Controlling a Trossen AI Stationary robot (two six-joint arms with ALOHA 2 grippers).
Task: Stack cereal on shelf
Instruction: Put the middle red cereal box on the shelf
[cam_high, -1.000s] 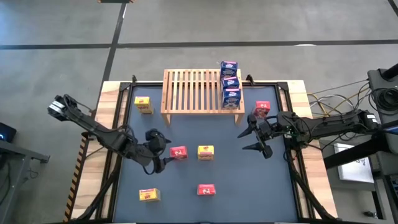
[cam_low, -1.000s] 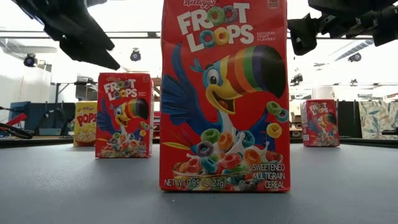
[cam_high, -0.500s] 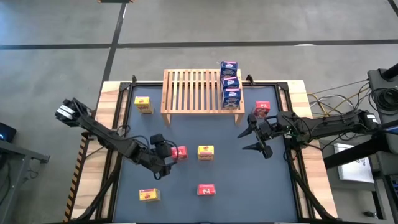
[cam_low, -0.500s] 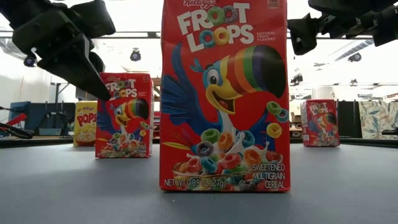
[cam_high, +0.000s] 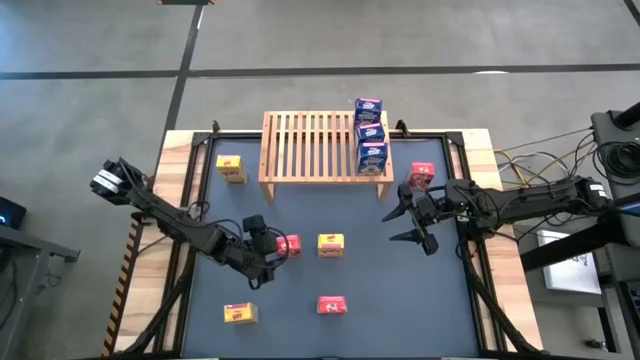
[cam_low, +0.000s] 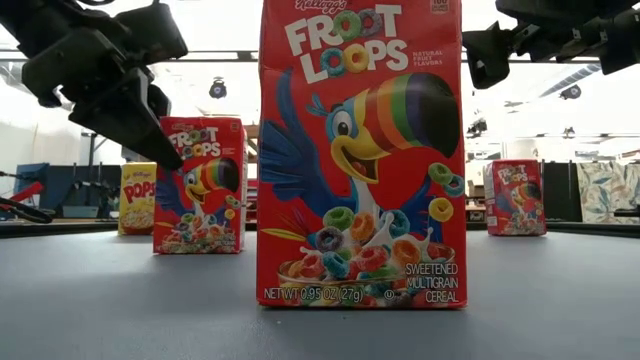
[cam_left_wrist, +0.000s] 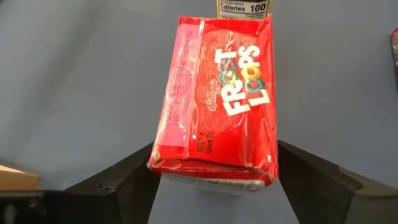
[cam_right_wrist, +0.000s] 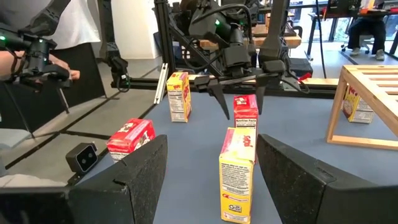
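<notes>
Left gripper (cam_high: 272, 247) is down over the red box (cam_high: 288, 245) mid-worktop, jaws spread to either side of it. From the left wrist, the box (cam_left_wrist: 217, 102) sits between the two fingers (cam_left_wrist: 127, 180), with slim gaps showing, so not pinched. A yellow box (cam_high: 331, 244) stands just beside the red one, on the side away from the gripper.

Over on the right, the right gripper (cam_high: 412, 220) hovers above the worktop (cam_high: 380, 290) with jaws spread wide, empty, near a red box (cam_high: 421, 176) by the shelf's right leg.

The shelf (cam_high: 315, 146) sits at the far edge, and three blue boxes (cam_high: 370, 132) are lined up along its right end. A yellow box (cam_high: 230, 167) stands left of the shelf. Near the front edge, another yellow box (cam_high: 239, 313) and a red box (cam_high: 332, 305), well apart from each other.

In the low view that front red box (cam_low: 361, 150) fills the middle, with the left gripper (cam_low: 120, 75) hanging over the one behind it (cam_low: 200, 185).
</notes>
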